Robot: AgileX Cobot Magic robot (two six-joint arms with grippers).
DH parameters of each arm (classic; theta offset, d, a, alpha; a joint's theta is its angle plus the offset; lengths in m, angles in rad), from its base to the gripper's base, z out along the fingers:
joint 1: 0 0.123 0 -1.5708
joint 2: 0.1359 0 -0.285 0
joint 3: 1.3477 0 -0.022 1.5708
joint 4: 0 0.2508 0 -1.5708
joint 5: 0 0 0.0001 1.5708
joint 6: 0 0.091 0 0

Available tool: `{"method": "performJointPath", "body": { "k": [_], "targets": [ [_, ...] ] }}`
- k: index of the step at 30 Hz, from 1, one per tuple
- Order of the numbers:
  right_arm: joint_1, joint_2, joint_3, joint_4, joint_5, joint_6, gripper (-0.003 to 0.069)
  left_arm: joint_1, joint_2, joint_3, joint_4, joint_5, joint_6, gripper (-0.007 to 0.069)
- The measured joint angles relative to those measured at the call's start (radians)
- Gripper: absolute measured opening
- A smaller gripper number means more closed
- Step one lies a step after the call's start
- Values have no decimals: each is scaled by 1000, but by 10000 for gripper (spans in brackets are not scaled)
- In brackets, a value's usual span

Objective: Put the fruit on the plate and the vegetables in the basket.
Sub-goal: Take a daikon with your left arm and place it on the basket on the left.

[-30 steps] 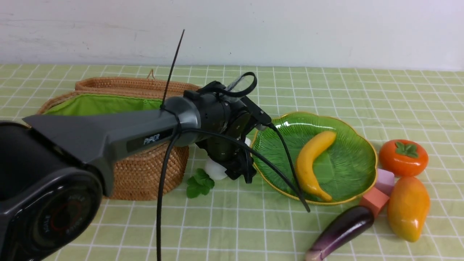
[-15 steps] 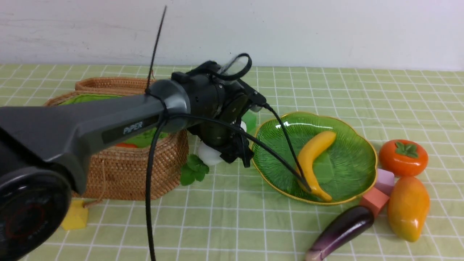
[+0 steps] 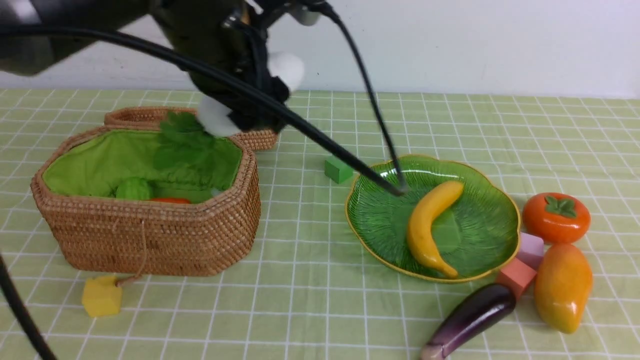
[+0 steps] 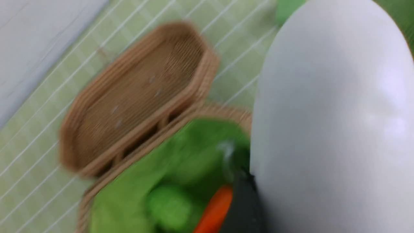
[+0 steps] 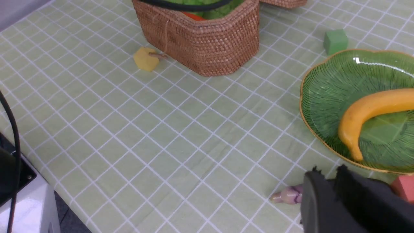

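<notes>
My left gripper (image 3: pixel 255 97) is shut on the white radish (image 3: pixel 215 119), held high over the back right corner of the wicker basket (image 3: pixel 150 235); its green leaves (image 3: pixel 182 137) hang over the lining. In the left wrist view the radish (image 4: pixel 333 129) fills the frame beside one dark finger (image 4: pixel 242 207). The gourd (image 3: pixel 134 189) and carrot (image 3: pixel 170 200) lie in the basket. The banana (image 3: pixel 430 225) lies on the green plate (image 3: pixel 380 215). The persimmon (image 3: pixel 556 217), mango (image 3: pixel 562 287) and eggplant (image 3: pixel 470 317) lie on the cloth. My right gripper (image 5: pixel 328 174) is slightly open and empty above the eggplant's stem end (image 5: pixel 288 195).
The basket lid (image 3: pixel 150 116) lies open behind the basket. A green cube (image 3: pixel 338 169) sits left of the plate, a yellow cube (image 3: pixel 101 296) before the basket, and lilac (image 3: pixel 530 248) and salmon (image 3: pixel 516 276) cubes between plate and mango.
My left arm has lifted the radish off the cloth between basket and plate and swung it up and left, over the basket's rim. The right side has not changed.
</notes>
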Motion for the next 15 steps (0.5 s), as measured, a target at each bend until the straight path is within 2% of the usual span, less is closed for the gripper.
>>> {"method": "performJointPath", "body": {
  "k": [1, 4, 6, 9, 10, 12, 15],
  "targets": [
    [0, 0, 0, 0, -1, -2, 87, 17, -2, 0, -1, 1, 6, 514],
    [0, 0, 0, 8, -1, -22, 88, 185, -1, 0, -43, -6, 79, 514],
    [0, 0, 0, 8, -1, -24, 90, 234, 7, 0, -62, -13, 123, 514],
    [0, 0, 0, 15, -3, -32, 92, 321, 38, 0, -142, -44, 251, 514],
    [0, 0, 0, 17, -10, -41, 92, 341, 56, 0, -184, -59, 316, 514],
    [0, 0, 0, 25, -42, -65, 93, 355, 84, 0, -216, -67, 375, 514],
    [0, 0, 0, 54, -103, -110, 95, 361, 116, 0, -228, -70, 401, 514]
  ]
}}
